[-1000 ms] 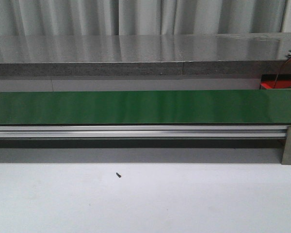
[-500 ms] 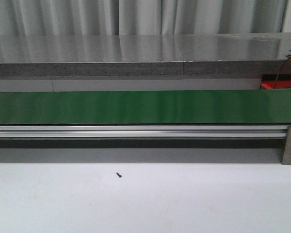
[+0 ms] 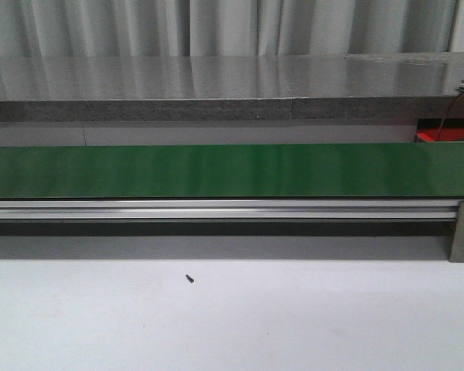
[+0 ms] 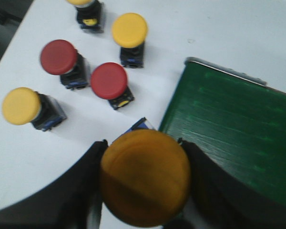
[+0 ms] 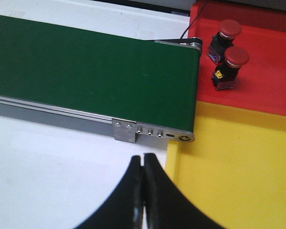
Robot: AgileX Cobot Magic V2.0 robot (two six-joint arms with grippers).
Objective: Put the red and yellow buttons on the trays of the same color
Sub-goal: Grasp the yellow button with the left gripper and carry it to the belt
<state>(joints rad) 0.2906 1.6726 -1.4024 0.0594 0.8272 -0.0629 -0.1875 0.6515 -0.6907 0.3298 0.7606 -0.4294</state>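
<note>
My left gripper (image 4: 144, 164) is shut on a yellow button (image 4: 144, 177), held above the white table beside the end of the green conveyor belt (image 4: 229, 133). On the table beyond it stand two red buttons (image 4: 108, 81) (image 4: 59, 57) and three yellow buttons (image 4: 129, 30) (image 4: 21, 106) (image 4: 81, 2). My right gripper (image 5: 143, 161) is shut and empty, over the table by the yellow tray (image 5: 238, 167). The red tray (image 5: 267, 71) holds two red buttons (image 5: 235, 57) (image 5: 229, 28). In the front view neither gripper shows.
The front view shows the green belt (image 3: 232, 170) on its aluminium rail (image 3: 216, 209), a grey counter (image 3: 216, 85) behind, a small dark speck (image 3: 189, 277) on the white table, and a corner of the red tray (image 3: 437, 136) at far right.
</note>
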